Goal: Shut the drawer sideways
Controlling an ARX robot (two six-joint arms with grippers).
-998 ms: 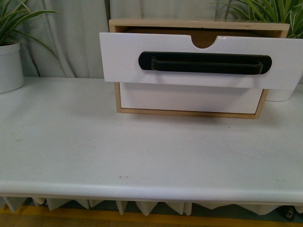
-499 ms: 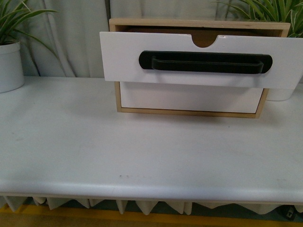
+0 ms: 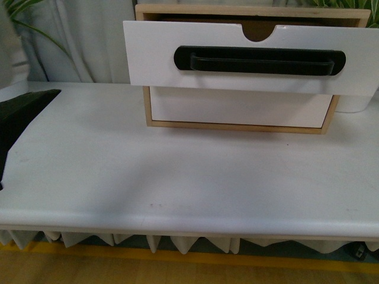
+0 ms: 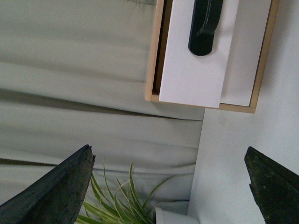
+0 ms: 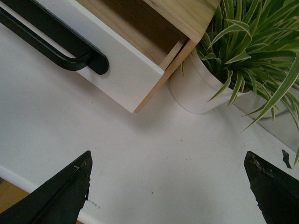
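1. Drawer (image 3: 249, 59): upper slot of the wooden frame (image 3: 177, 13), toward the back of the table (image 3: 177, 177). It stands well out, its white front overhanging the plain lower front (image 3: 237, 107).
2. Left gripper (image 4: 168, 149): fingers spread wide, empty. Right gripper (image 5: 168, 154): the same. Neither touches the drawer.
3. Risk: a shove at one end of the front would likely skew the drawer and bind it.
4. Risk: the frame is unbraced and may slide back instead.
5. Risk: the plant pot (image 5: 196, 88) sits just beside the frame, and the right arm could knock it.
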